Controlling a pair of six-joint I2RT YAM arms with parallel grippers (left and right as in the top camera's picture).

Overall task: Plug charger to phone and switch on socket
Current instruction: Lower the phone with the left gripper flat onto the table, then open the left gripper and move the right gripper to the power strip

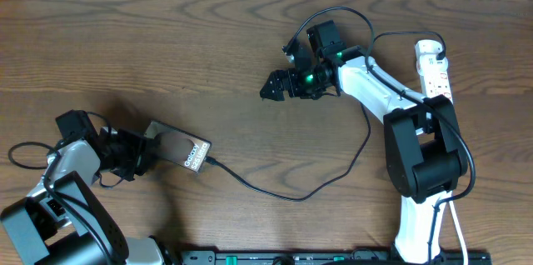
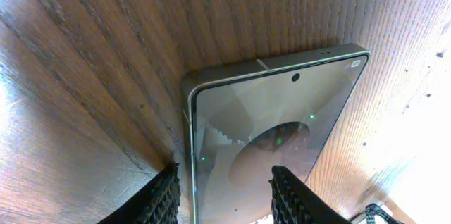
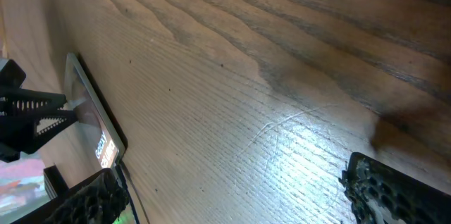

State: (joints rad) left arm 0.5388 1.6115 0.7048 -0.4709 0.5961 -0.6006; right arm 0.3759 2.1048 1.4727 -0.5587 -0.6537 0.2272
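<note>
The phone lies at the lower left of the table, white lettering at its right end. My left gripper is part open over the phone's left end; the left wrist view shows the phone's glass between the fingers. The charger cable runs from its plug tip at the phone's right end across to the white socket strip at the far right. My right gripper is open and empty above the table's middle. The right wrist view shows the phone far off.
The right arm's base stands beside the socket strip. A white cord hangs at the lower right. A black rail runs along the table's front edge. Bare brown wood lies between the two grippers.
</note>
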